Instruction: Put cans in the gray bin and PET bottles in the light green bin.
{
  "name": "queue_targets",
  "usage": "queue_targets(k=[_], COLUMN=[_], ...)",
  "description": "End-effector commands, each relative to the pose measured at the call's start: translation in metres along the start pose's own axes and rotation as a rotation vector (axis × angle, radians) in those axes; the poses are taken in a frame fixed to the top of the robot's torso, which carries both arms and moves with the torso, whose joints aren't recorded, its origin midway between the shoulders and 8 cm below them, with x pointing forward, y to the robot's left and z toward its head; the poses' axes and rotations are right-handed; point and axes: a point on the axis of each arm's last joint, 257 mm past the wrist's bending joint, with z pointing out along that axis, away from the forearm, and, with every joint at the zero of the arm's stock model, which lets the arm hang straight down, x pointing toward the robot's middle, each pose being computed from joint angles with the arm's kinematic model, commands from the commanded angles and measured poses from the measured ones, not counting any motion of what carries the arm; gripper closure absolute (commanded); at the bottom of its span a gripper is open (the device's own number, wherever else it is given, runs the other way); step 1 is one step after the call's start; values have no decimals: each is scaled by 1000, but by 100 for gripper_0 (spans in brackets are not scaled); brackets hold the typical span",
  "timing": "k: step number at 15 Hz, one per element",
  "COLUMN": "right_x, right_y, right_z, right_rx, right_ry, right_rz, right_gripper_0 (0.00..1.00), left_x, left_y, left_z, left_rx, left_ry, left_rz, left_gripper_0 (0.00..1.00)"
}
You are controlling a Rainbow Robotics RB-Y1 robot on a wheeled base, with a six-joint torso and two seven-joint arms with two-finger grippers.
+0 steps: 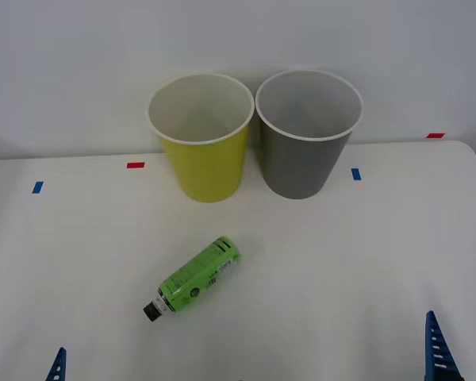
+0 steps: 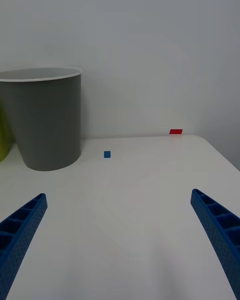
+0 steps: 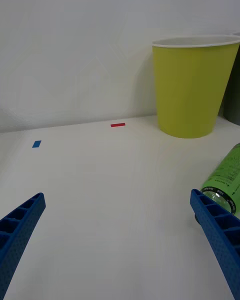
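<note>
Bottle (image 1: 194, 278) lies on its side on the white table (image 1: 365, 262), black cap toward the robot, green label up, well short of both bins. Left gripper (image 3: 117, 240) hovers well above the table with fingers spread wide, nothing between them; the bottle's cap end sits just beside its inner finger (image 3: 220, 230), slightly ahead. Right gripper (image 2: 117, 240) also hangs high and wide apart, holding nothing, with the gray bin (image 1: 308, 135) ahead of it and toward its inner side. Light green bin (image 1: 201, 136) stands ahead of the left gripper, touching or nearly touching the gray one.

Risks, as judged: the bottle is round and lies at a slant to the fingers, so a nudge from the near finger could roll it off across the table. A grasp at the narrow cap end may slip. The bins stand so close together that a drop near the shared rims could land in the wrong one.

Room: open table around the bottle on all sides. Table edge falls away outboard of the right gripper.
</note>
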Motion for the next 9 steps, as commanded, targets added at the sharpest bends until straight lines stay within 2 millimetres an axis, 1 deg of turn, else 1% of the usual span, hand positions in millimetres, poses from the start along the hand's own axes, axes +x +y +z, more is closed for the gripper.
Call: queue_targets(k=[1, 9], right_x=[0, 0], right_y=[0, 0], right_z=[0, 0], right_rx=[0, 0], right_ry=[0, 0], right_rz=[0, 0], right_gripper_0=[0, 0], left_x=[0, 0], left_y=[0, 0], left_z=[0, 0], left_rx=[0, 0], left_ry=[0, 0], left_rz=[0, 0], left_gripper_0=[0, 0])
